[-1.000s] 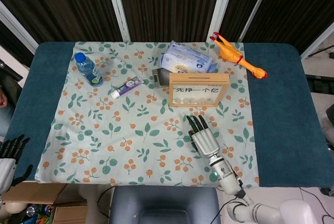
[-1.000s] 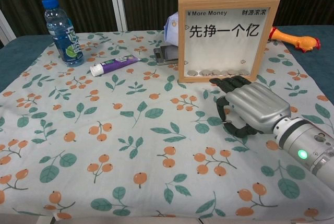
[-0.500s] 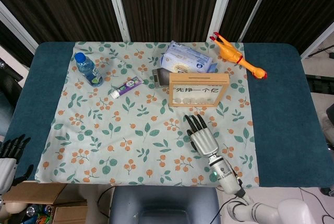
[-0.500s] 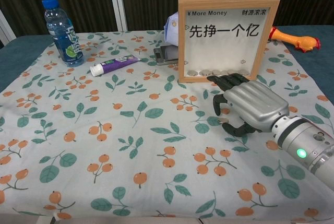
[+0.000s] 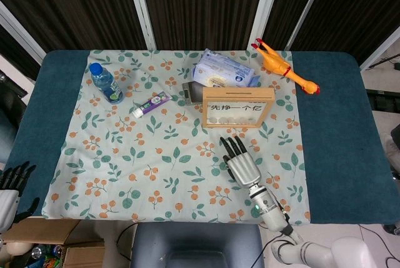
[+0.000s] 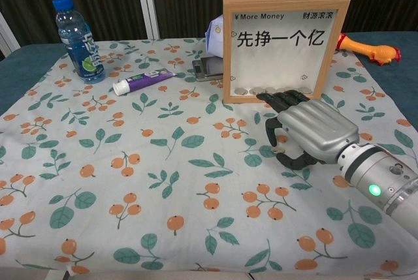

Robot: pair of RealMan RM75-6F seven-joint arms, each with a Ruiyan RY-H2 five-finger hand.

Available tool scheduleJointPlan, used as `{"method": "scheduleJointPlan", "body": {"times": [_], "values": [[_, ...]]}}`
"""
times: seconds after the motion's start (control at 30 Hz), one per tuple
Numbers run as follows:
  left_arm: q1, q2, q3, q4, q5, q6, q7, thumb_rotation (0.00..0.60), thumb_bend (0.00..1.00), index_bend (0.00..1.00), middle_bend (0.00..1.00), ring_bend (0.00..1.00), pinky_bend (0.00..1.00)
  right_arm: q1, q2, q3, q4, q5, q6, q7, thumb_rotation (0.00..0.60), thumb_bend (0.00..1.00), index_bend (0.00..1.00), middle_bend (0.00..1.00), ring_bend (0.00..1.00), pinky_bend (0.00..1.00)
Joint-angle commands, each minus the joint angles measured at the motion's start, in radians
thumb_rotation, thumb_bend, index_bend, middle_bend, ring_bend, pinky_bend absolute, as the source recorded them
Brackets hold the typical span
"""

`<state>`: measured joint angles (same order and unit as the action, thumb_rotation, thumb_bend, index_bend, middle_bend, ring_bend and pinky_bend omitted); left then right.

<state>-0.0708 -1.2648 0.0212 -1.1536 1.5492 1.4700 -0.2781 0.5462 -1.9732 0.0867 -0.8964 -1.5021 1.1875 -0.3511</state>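
A: Lower centre-right of the head view, our right hand [image 5: 241,165] lies palm down, thumb and index finger curled toward each other, holding nothing.

B: Wooden frame [image 5: 238,107]?

A: Just above its fingertips, upright on the floral cloth [image 5: 137,155], long axis across the frame.

B: Left hand [image 5: 11,188]?

A: Far lower-left corner, off the cloth, open. We're nearer with the right.
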Motion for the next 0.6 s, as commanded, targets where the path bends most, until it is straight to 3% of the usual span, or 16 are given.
{"method": "scheduleJointPlan", "body": {"times": [0.03, 0.2, 0.6], "values": [[0.001, -0.002, 0.001, 0.004, -0.002, -0.003, -0.001, 0.600, 0.38, 0.00, 0.00, 0.00, 0.00, 0.002, -0.002, 0.000, 0.004, -0.001, -0.001, 0.000, 0.600, 0.54, 0.65, 0.10, 0.00, 0.00], [0.003, -0.004, 0.002, 0.009, -0.005, -0.006, -0.004, 0.600, 0.38, 0.00, 0.00, 0.00, 0.00, 0.006, -0.004, 0.001, 0.011, -0.002, -0.004, 0.006, 0.600, 0.60, 0.65, 0.11, 0.00, 0.00], [0.001, -0.009, 0.000, 0.020, -0.006, -0.010, -0.014, 0.600, 0.38, 0.00, 0.00, 0.00, 0.00, 0.007, -0.009, 0.005, 0.020, -0.006, 0.016, 0.015, 0.600, 0.61, 0.71, 0.13, 0.00, 0.00]]}}
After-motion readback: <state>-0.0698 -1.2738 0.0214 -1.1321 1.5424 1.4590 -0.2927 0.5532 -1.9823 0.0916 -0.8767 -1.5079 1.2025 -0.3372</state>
